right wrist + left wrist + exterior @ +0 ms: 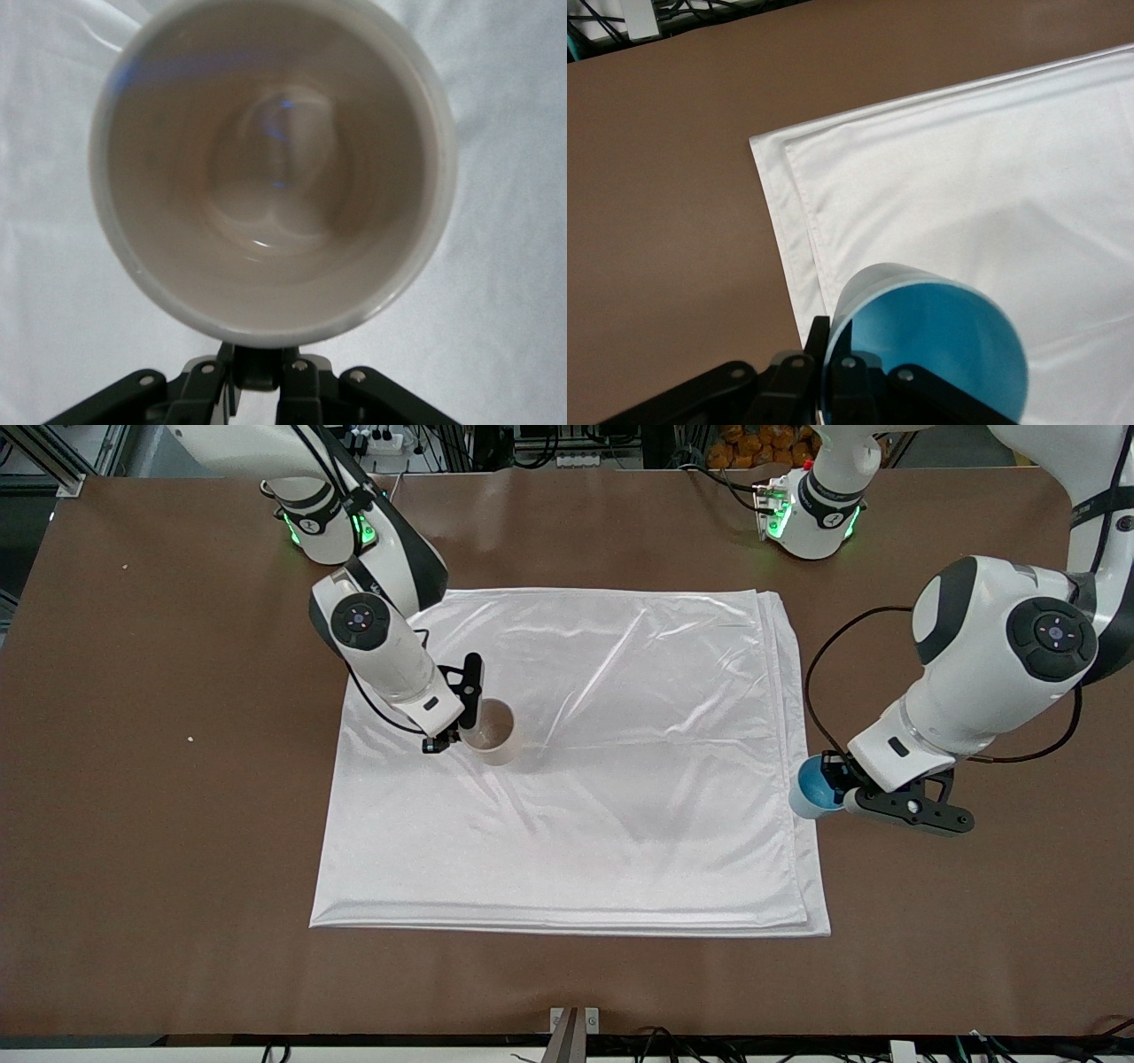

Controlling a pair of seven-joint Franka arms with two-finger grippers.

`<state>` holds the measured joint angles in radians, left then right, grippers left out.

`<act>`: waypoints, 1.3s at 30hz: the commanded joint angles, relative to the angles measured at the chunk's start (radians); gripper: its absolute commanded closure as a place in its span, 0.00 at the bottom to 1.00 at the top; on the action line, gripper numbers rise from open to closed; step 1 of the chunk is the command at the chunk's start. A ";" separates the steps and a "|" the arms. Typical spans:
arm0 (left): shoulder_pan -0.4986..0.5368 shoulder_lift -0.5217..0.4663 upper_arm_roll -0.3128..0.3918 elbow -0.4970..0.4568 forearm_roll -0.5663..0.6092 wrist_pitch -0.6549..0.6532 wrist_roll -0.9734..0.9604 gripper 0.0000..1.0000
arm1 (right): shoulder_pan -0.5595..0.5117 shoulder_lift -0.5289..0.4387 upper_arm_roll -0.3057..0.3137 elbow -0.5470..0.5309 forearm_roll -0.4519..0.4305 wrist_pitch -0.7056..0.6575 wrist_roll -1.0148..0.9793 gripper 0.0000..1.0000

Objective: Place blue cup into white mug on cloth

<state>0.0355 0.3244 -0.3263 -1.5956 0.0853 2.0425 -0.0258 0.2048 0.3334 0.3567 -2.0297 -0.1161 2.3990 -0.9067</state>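
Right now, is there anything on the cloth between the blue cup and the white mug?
Nothing visible. The left gripper holds the blue cup over the cloth edge; bare cloth lies between it and the white mug, which the right gripper holds.

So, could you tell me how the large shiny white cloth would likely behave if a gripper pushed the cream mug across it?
The large shiny white cloth looks satiny, so it is probably slippery. Its wrinkles suggest floppy fabric that would bunch. The cream mug might drag its folded layers.
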 commanded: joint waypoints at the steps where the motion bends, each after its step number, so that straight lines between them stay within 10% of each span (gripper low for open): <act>1: -0.003 -0.005 -0.004 0.013 0.022 -0.022 -0.025 1.00 | 0.045 0.075 -0.009 0.063 -0.109 -0.011 0.153 1.00; 25: -0.100 0.016 -0.004 0.060 0.013 -0.038 -0.144 1.00 | 0.143 0.243 -0.013 0.181 -0.246 -0.003 0.316 0.95; 39: -0.170 0.033 -0.002 0.071 0.011 -0.038 -0.316 1.00 | 0.146 0.246 -0.013 0.187 -0.247 -0.006 0.370 0.61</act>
<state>-0.0947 0.3373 -0.3301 -1.5625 0.0853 2.0289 -0.2563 0.3376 0.5764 0.3508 -1.8652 -0.3347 2.4033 -0.6010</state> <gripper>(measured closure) 0.960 0.789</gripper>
